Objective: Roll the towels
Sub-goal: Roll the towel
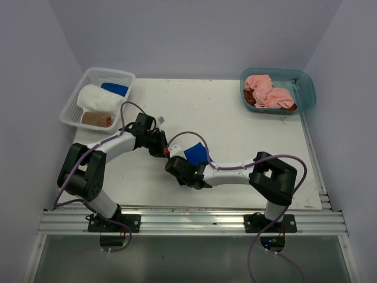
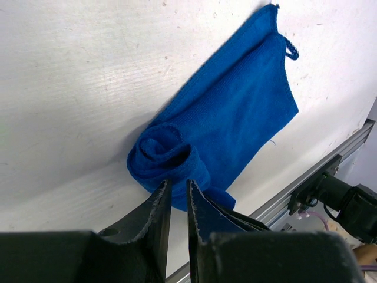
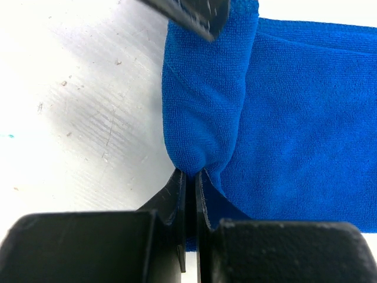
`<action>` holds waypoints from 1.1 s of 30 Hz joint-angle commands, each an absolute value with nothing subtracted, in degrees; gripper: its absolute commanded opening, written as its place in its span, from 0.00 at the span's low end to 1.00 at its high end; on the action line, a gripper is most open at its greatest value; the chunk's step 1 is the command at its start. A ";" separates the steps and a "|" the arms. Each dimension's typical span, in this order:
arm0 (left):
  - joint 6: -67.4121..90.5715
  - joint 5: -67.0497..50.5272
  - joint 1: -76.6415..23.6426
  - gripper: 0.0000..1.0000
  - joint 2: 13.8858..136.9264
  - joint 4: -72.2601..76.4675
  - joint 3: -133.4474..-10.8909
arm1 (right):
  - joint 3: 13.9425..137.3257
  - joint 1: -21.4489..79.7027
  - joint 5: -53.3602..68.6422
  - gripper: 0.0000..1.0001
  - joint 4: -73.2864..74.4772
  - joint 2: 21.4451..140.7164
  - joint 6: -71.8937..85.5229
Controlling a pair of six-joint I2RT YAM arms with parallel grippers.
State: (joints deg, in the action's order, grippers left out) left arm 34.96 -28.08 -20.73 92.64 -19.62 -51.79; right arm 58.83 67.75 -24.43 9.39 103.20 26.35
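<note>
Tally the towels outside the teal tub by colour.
Royal blue terry towels: 2 (rolled blue towel in the white mesh basket, half-rolled blue towel on the table)
White terry towel roll: 1, in the basket
Brown terry towel roll: 1, in the basket
Total: 4

Blue towel (image 2: 235, 118) fuzzy terry; table (image 2: 70, 88) matt, scuffed.

Both arms bent inward, wrists nearly meeting
Left gripper (image 2: 177, 191) barely parted; right gripper (image 3: 189, 177) clamped on royal blue terry towel (image 3: 294, 118)
</note>
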 commanded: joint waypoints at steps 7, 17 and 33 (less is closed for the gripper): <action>32.78 -28.65 -16.44 0.20 90.97 -21.09 -53.79 | 56.51 67.94 -21.45 0.00 10.11 101.78 28.48; 34.54 -23.83 -14.77 0.24 84.30 -21.36 -52.48 | 53.88 67.94 -21.27 0.00 8.44 99.32 29.71; 39.54 -28.74 -15.38 0.69 75.50 -13.63 -38.15 | 36.92 56.35 4.12 0.00 -9.66 81.83 37.70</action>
